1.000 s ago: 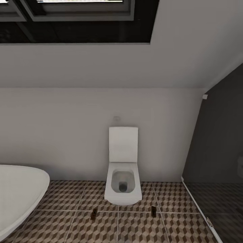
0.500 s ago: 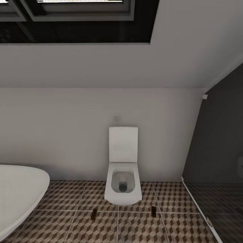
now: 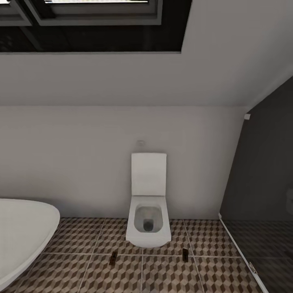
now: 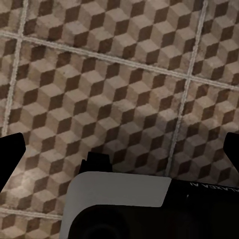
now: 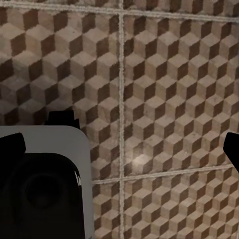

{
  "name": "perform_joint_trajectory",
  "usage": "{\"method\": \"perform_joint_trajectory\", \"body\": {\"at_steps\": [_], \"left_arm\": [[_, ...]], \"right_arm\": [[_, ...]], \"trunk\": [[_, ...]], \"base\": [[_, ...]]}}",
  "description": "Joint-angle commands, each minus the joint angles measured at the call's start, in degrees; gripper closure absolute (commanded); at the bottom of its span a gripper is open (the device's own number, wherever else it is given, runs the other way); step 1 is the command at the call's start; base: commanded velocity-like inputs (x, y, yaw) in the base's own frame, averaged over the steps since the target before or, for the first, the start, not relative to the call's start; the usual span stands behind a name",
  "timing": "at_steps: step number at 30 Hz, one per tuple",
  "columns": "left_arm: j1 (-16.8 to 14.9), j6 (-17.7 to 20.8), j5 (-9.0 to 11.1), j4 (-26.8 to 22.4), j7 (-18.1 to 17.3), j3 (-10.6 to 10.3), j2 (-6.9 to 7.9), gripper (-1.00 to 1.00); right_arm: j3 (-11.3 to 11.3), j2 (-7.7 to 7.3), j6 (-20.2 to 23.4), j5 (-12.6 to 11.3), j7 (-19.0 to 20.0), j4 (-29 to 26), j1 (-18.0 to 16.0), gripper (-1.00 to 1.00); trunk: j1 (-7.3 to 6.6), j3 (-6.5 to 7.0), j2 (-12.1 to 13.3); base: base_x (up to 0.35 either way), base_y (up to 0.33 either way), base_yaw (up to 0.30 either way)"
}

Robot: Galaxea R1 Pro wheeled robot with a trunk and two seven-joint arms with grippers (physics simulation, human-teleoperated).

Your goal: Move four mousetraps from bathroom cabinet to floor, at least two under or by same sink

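Note:
The bathroom floor (image 3: 162, 272) of brown, beige and white cube-pattern tiles lies ahead in the head view. My left gripper (image 4: 119, 149) hangs open over the bathroom floor (image 4: 119, 84), its dark fingertips (image 4: 10, 154) wide apart with nothing between them. Over the bathroom floor (image 5: 164, 74) my right gripper (image 5: 119, 147) is open too, fingertips (image 5: 231, 149) spread and empty. Two mousetraps lie on the floor before the toilet; the cabinet and the bathroom sink are out of view.
A white toilet (image 3: 148, 211) stands against the far wall, straight ahead. A white bathtub (image 3: 20, 236) curves in at the lower left. A dark shower area (image 3: 264, 203) fills the right. Two small dark mousetraps (image 3: 113, 258) lie on the tiles before the toilet.

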Motion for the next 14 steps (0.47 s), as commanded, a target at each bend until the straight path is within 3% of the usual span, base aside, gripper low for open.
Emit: {"method": "perform_joint_trajectory", "body": {"at_steps": [1,14], "left_arm": [[-0.04,-0.21,-0.57,0.06,-0.15,0.47,0.02,-1.00],[-0.04,-0.21,-0.64,0.06,-0.15,0.61,0.02,-1.00]], "right_arm": [[-0.48,-0.01,-0.25,0.53,-0.19,0.11,-0.06,-1.00],[-0.43,-0.01,-0.26,0.36,-0.19,0.15,-0.06,-1.00]], "trunk": [[0.00,-0.06,-0.04],[0.00,-0.06,-0.04]], "base": [[0.000,0.000,0.000],[0.000,0.000,0.000]]}}
